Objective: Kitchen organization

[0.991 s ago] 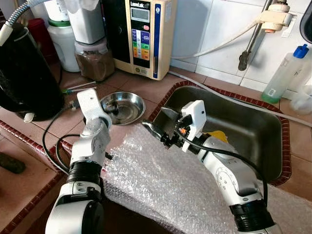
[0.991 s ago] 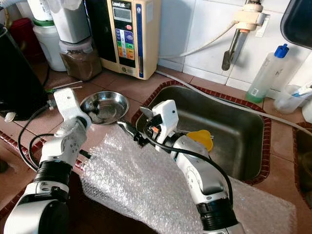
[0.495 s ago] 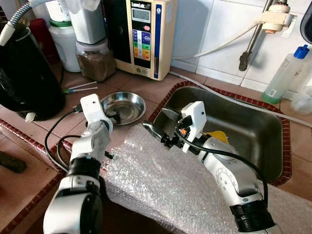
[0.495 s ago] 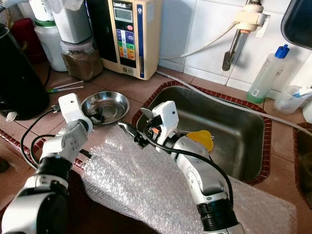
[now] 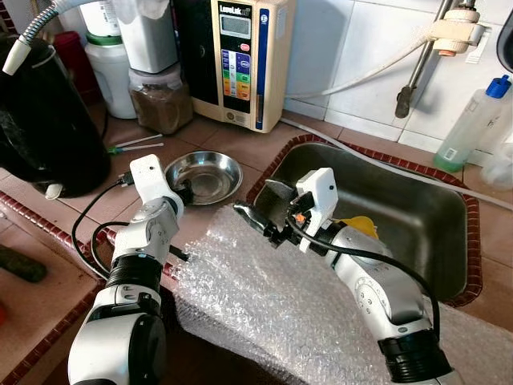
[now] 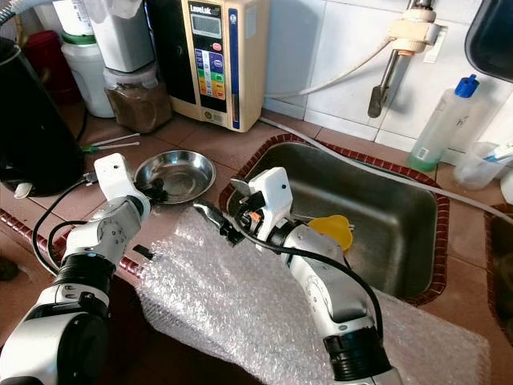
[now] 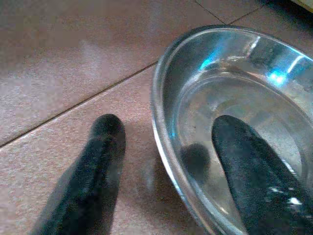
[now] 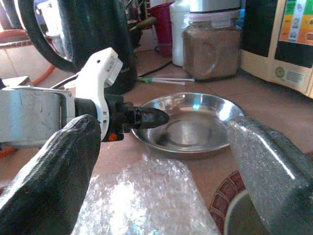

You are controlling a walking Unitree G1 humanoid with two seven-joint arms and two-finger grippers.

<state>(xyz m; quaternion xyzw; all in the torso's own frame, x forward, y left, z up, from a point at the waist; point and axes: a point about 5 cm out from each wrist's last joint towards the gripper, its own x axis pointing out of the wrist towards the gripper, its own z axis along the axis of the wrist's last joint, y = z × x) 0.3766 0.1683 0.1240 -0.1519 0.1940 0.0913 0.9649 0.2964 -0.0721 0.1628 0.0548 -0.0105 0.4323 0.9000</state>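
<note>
fingers (image 7: 244, 171) of left gripper (image 7: 166, 166) straddle steel bowl (image 7: 234, 112) rim, seemingly unclenched; right gripper (image 8: 161, 147) spread wide.

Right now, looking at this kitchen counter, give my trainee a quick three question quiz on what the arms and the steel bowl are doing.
1. True or false: the left gripper has one finger inside the steel bowl and one outside its rim.
2. What lies under the right gripper? A) a folded towel B) a sheet of bubble wrap C) a cutting board
3. Fill in: the yellow object lies in the ______.

Key: 1 true: the jaws straddle the rim in the left wrist view. 2 B: the open right gripper hovers at the wrap's edge, beside the sink. 3 sink.
</note>
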